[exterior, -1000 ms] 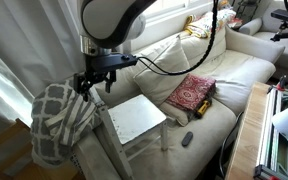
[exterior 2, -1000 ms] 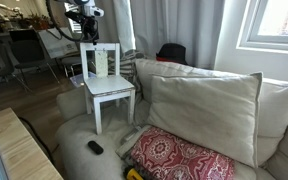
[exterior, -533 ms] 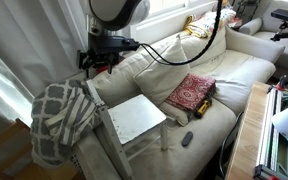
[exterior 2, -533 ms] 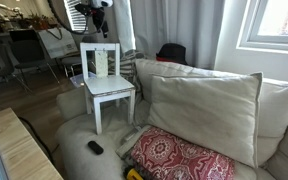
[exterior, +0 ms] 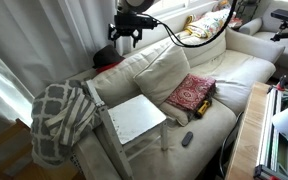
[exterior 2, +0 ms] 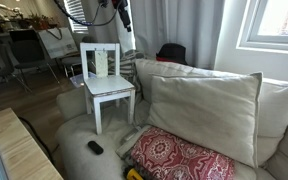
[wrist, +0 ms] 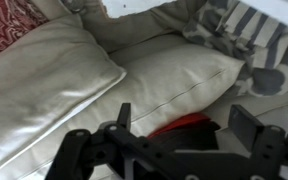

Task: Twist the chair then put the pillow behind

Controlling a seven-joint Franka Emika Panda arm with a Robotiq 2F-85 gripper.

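Wrist view shows the gripper (wrist: 184,128) with its fingers (wrist: 123,116) spread apart and nothing held between them. It hangs above the sofa back, well clear of both task things in both exterior views (exterior: 127,32) (exterior 2: 124,15).

One chair (exterior: 136,118) (exterior 2: 106,86) stands upright on the sofa seat at the arm end. Its slatted back is toward the one checked throw (exterior: 59,115) and its seat front faces along the sofa toward the one red cushion (exterior: 191,93) (exterior 2: 179,158).

One pillow (exterior: 169,68) (exterior 2: 206,115) leans upright against the sofa back, beside the chair. Its broad face is turned out to the room and its longer side runs along the sofa. The red cushion lies at its foot. One dark remote (exterior: 187,139) (exterior 2: 95,147) lies near the chair legs.
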